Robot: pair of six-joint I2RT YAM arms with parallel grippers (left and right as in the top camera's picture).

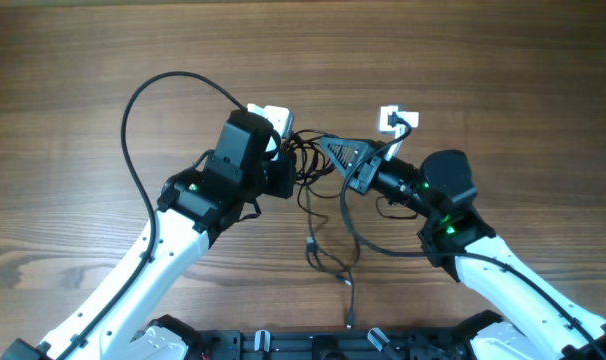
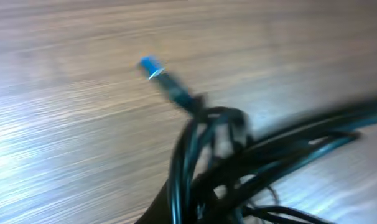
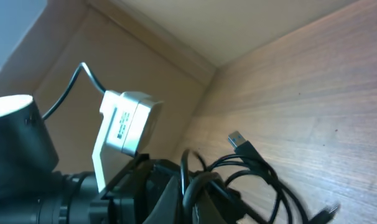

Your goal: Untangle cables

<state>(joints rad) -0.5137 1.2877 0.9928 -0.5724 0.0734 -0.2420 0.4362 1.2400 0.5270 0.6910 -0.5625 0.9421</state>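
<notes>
The worktop is brown wood-grain laminate. Its grain runs from 9 to 3 o'clock in the overhead view, and there is soft glare on it in the left wrist view. In the tilted right wrist view a seam ends the wood. Past it lies a plain pale surface, with a blue-grey patch in the 10 o'clock corner; what these are cannot be told.

The cables hang knotted in the air above the middle of the worktop between the two tools, and one thin strand trails toward 6 o'clock. The left tool reaches in from 7 o'clock and is closed, its tip at the knot's 9 o'clock side. The right tool comes from 5 o'clock, also closed, at the knot's 1 o'clock side. The tools' own bodies hide whether either one pinches a strand.

The only writing is a dark label on the left arm's white camera module, too small to read. The left wrist view is blurred: a plug with a blue tip points to 10 o'clock above dark loops, and no fingers can be made out.
</notes>
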